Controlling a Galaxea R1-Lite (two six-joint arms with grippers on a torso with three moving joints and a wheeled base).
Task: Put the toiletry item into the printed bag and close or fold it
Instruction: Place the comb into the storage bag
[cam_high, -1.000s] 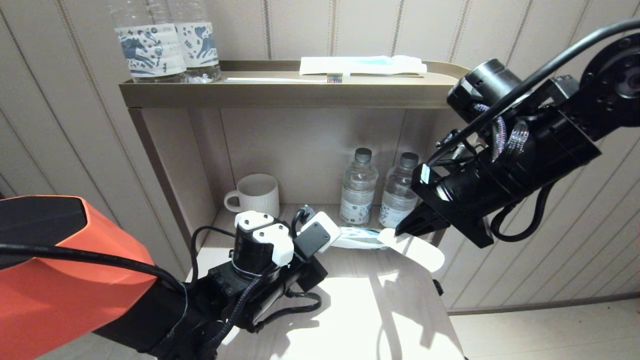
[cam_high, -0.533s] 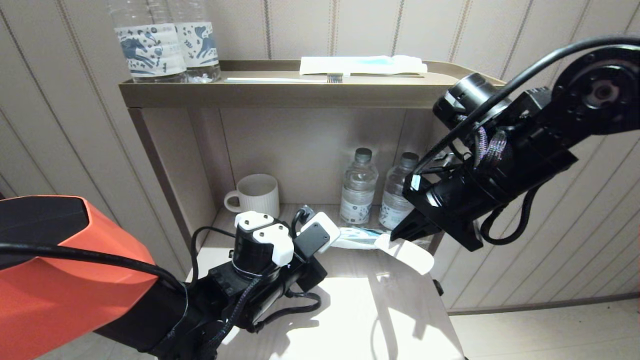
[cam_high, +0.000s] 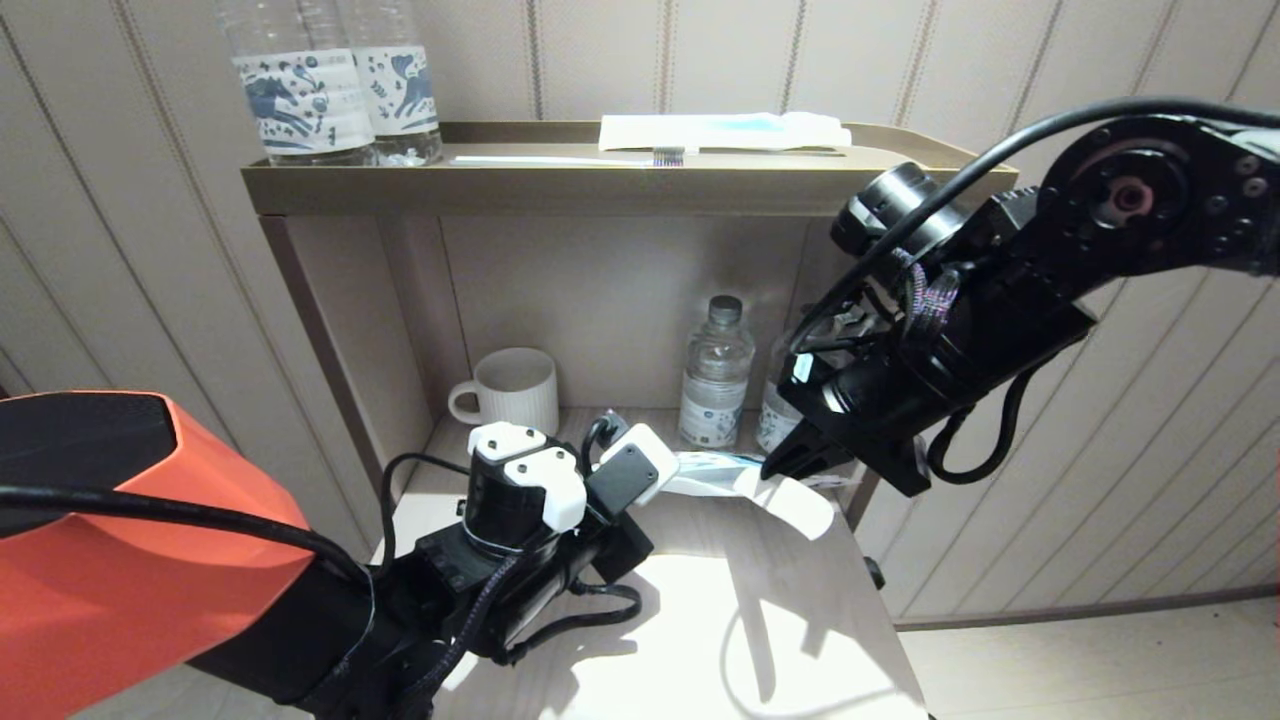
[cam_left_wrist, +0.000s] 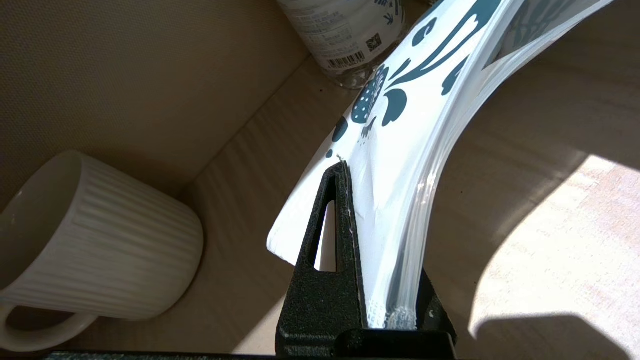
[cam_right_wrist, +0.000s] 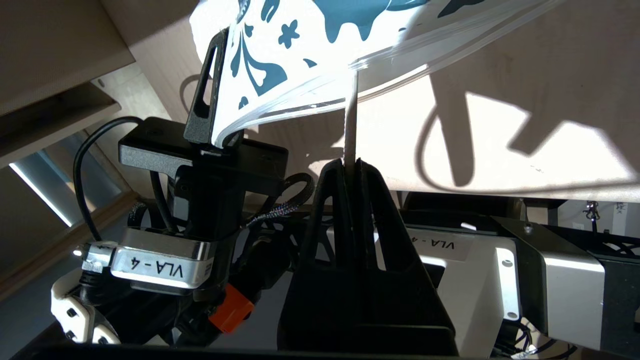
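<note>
Head view: my left claw (cam_high: 668, 470) and right claw (cam_high: 778, 467) both clamp the printed bag (cam_high: 770, 488), bowed between them above the desk (cam_high: 700, 620).

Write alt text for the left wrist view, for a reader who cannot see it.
The left gripper, shut, pinches one end of the printed bag, a white pouch with dark blue leaf and flower print that curves away above a pale wooden surface. A ribbed white mug stands beside it, and the base of a clear labelled bottle behind.
</note>
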